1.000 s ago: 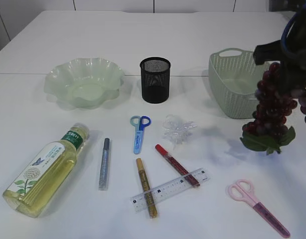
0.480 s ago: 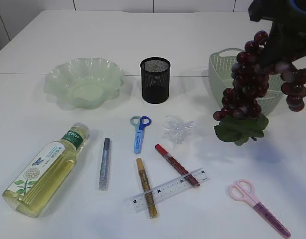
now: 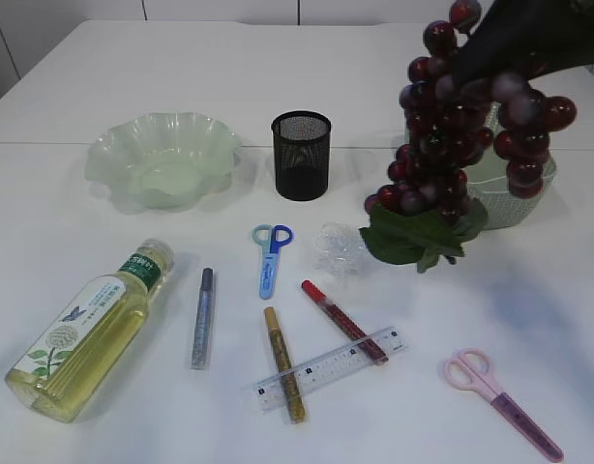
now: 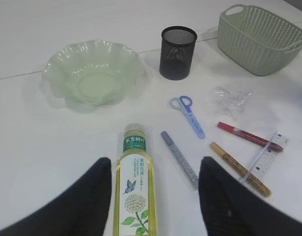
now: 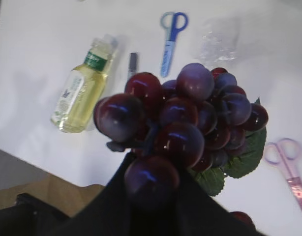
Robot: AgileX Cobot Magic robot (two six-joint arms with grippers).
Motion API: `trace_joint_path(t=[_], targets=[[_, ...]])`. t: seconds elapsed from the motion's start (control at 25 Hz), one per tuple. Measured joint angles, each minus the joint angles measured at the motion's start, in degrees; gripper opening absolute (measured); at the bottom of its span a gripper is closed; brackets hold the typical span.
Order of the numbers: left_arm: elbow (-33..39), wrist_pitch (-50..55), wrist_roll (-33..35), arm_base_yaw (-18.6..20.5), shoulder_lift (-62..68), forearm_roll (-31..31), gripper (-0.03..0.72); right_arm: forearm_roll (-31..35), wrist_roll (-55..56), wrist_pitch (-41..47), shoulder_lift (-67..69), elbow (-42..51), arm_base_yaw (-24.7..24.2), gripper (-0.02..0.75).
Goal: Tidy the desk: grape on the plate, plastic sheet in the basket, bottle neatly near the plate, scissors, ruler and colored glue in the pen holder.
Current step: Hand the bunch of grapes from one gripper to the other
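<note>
Exterior view: right gripper point(image 3: 490, 60) at upper right clamped grape bunch point(image 3: 452, 145), hanging mid-air before basket point(image 3: 515, 198); plate point(image 3: 162, 159) upper left.
Left wrist view: left gripper point(image 4: 156, 196) at bottom, jaws apart, empty, straddling bottle point(image 4: 134, 191).
Right wrist view: fingers point(image 5: 156, 206) pinched grape bunch at centre; pink scissors point(image 5: 288, 169) right edge.
</note>
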Motion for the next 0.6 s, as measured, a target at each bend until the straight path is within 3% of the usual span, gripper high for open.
trace_joint_path(t=[0.16, 0.4, 0.6], targets=[[0.0, -2.7, 10.8, 0.0, 6.2, -9.9, 0.459, 6.3, -2.7, 0.0, 0.0, 0.0, 0.0, 0.12], [0.0, -4.4, 38.9, 0.0, 16.5, -33.8, 0.508, 9.8, -5.1, 0.0, 0.0, 0.0, 0.0, 0.12], [-0.1, 1.1, 60.0, 0.0, 25.7, -51.3, 0.512, 10.2, -5.4, 0.0, 0.0, 0.0, 2.5, 0.12]])
